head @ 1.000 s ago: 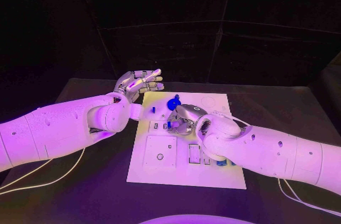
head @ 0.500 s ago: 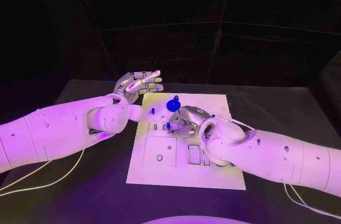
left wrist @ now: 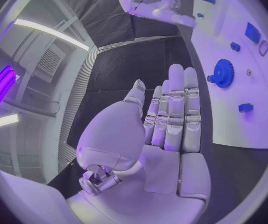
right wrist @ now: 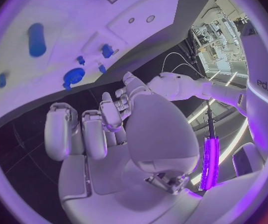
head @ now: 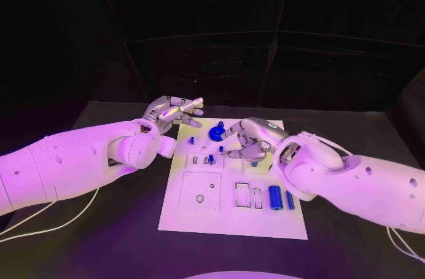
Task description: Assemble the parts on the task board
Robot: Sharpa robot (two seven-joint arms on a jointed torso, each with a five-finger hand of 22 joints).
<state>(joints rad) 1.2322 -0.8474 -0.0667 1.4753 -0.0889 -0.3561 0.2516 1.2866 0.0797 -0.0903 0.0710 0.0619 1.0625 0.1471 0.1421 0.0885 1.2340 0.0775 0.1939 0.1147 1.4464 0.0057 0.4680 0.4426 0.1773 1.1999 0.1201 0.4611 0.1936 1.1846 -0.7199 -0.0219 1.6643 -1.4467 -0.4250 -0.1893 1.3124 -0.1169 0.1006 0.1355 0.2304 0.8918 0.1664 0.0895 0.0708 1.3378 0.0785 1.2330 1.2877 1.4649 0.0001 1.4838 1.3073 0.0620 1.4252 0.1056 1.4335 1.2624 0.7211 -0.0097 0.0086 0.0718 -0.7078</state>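
The left robot hand point(head: 174, 111) hovered over the desk point(head: 106, 230) just off the board's far left corner, fingers straight and close together, palm bare, holding nothing. The white board point(head: 232, 220) lay mid-desk, with rectangular recesses and small blue parts scattered on it: a blue gear point(head: 216, 131) near its far edge, and a blue cylinder point(head: 274, 197) lying toward its right side with a thinner blue piece point(head: 290, 200) just beside it. The right robot hand point(head: 249, 142) hung above the board's far half near the gear, fingers curled inward; whether it gripped anything could not be told.
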